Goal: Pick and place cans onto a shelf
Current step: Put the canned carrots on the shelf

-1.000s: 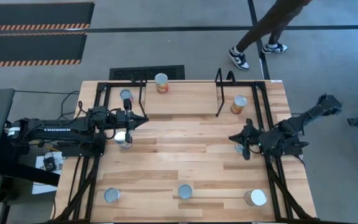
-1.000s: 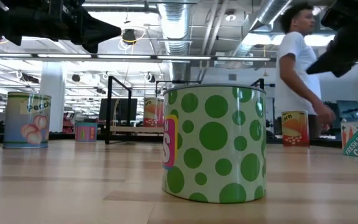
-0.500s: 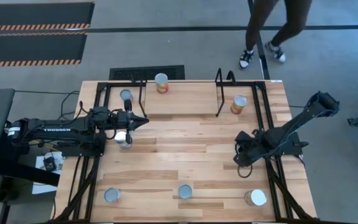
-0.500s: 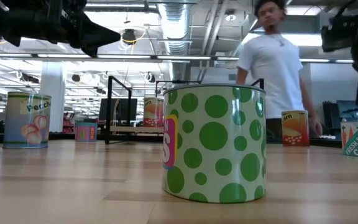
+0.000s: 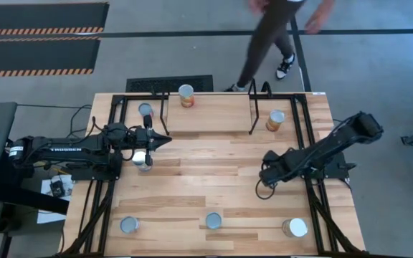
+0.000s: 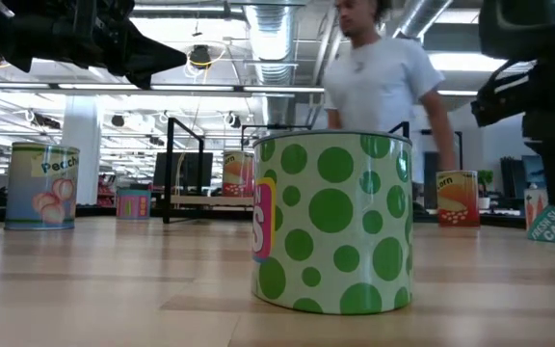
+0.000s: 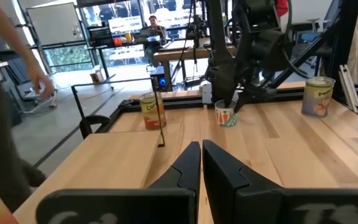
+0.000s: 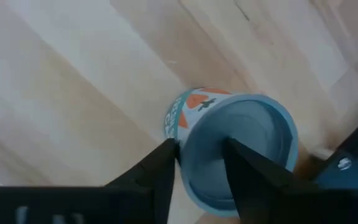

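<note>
A carrot-label can (image 8: pixel 232 155) with a blue rim stands upright on the table's right half. My right gripper (image 8: pixel 201 165) is open and points down right over it, hiding it in the high view (image 5: pixel 267 175). My left gripper (image 5: pixel 165 138) hovers shut over the table's left, beside a silvery-topped can (image 5: pixel 141 159). The shelf (image 5: pixel 253 107) of black tubing stands at the far edge, with an orange can (image 5: pixel 186 94) at its left loop. Another orange can (image 5: pixel 276 119) stands right of it. My right gripper comes at the carrot can from above, fingers pointing down. One finger (image 8: pixel 163 165) stands at the can's rim (image 8: pixel 178 140) and the other (image 8: pixel 244 168) over its top. Whether either finger touches the can, I cannot tell.
Three cans (image 5: pixel 128 225), (image 5: pixel 213 220), (image 5: pixel 295 227) stand along the near edge, and one (image 5: pixel 145 110) at the far left. The green-dotted can (image 6: pixel 333 222) fills the low view. A person (image 5: pixel 271 36) walks past beyond the far edge.
My right gripper has moved toward the table's near edge and gone down over the carrot can, which it now covers in the high view. The person has walked leftward behind the table.
</note>
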`<state>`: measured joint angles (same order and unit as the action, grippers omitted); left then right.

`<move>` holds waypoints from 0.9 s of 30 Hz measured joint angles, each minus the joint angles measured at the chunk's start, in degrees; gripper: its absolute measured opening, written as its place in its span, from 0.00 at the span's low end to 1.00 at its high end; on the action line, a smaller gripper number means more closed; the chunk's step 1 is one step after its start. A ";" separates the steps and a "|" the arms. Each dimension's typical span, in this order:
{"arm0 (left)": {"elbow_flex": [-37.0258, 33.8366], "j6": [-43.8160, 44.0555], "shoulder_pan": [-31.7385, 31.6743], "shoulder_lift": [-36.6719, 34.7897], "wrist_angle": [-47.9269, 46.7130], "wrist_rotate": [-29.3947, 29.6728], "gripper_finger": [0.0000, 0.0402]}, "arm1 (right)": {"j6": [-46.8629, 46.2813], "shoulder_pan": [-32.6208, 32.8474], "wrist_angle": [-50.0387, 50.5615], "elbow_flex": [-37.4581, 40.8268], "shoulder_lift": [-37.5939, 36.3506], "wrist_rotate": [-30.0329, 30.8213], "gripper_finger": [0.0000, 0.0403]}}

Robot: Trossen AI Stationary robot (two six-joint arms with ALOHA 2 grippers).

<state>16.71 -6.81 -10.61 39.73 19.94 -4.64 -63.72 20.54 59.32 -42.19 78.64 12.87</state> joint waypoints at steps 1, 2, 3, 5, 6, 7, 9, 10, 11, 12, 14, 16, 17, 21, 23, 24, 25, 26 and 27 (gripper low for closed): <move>0.00 0.00 0.00 0.00 0.02 0.02 0.02 | 0.95 -0.52 -0.33 -0.10 0.52 -0.28 0.35; 0.00 -0.02 0.00 -0.01 0.04 0.02 0.02 | 1.83 -0.93 -0.53 -0.20 0.88 -0.59 0.31; 0.00 0.00 0.00 -0.01 0.04 0.05 0.02 | 2.65 -1.26 -0.60 -0.49 1.27 -0.82 0.27; 0.00 0.08 0.00 0.01 0.04 0.11 0.02 | 4.81 -1.82 -0.23 -1.91 2.06 -1.15 0.18; 0.00 0.13 0.00 0.01 0.07 0.11 0.02 | 6.06 -2.07 -0.26 -2.98 2.44 -1.04 0.14; 0.00 0.20 0.00 0.00 0.04 0.11 0.02 | 7.39 -2.42 -0.60 -4.18 2.41 -1.24 0.10; 0.00 0.46 0.00 -0.01 0.04 0.11 0.02 | 11.07 -3.21 -2.04 -7.69 2.37 -1.14 0.04; 0.00 0.47 0.00 -0.01 0.04 0.12 0.02 | 13.05 -3.77 -2.78 -9.59 2.37 -1.24 0.03; 0.00 0.46 -0.01 -0.01 0.04 0.14 0.02 | 15.36 -4.37 -3.47 -11.54 2.37 -1.23 0.03; 0.00 0.46 -0.02 -0.01 0.00 0.39 0.02 | 17.76 -5.05 -4.45 -13.45 2.37 -1.22 0.04; 0.00 0.46 -0.04 -0.01 -0.09 1.31 0.02 | 23.08 -7.08 -7.90 -17.44 2.28 -1.21 0.06; 0.00 0.46 -0.04 -0.01 -0.09 1.64 0.02 | 29.51 -9.77 -12.95 -21.13 2.62 -1.09 0.07; 0.00 0.46 -0.04 0.00 -0.13 1.66 0.02 | 33.26 -11.39 -15.28 -23.09 3.48 -1.01 0.07; 0.00 0.44 -0.04 -0.01 0.57 1.67 0.02 | 48.34 -18.46 -20.49 -31.25 8.51 -1.02 0.04; 0.02 0.08 -0.04 -0.01 0.49 2.06 0.02 | 55.16 -22.23 -21.49 -36.29 12.55 -1.12 0.04; 0.02 0.04 -0.04 -0.01 0.47 2.26 0.02 | 58.81 -23.99 -20.93 -38.99 14.86 -1.52 0.04; 0.02 0.04 -0.09 -0.01 0.32 2.47 0.02 | 62.34 -25.84 -20.57 -41.61 17.25 -2.52 0.04; 0.02 0.03 -0.11 0.01 0.11 2.83 0.02 | 65.65 -27.67 -20.60 -44.27 19.73 -3.88 0.05; 0.02 0.08 -0.11 0.01 0.00 2.95 0.02 | 68.96 -29.37 -20.56 -46.96 22.17 -5.20 0.05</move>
<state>16.73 -6.73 -10.72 39.75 19.94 -1.69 5.23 -8.83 38.76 -89.15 100.82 7.67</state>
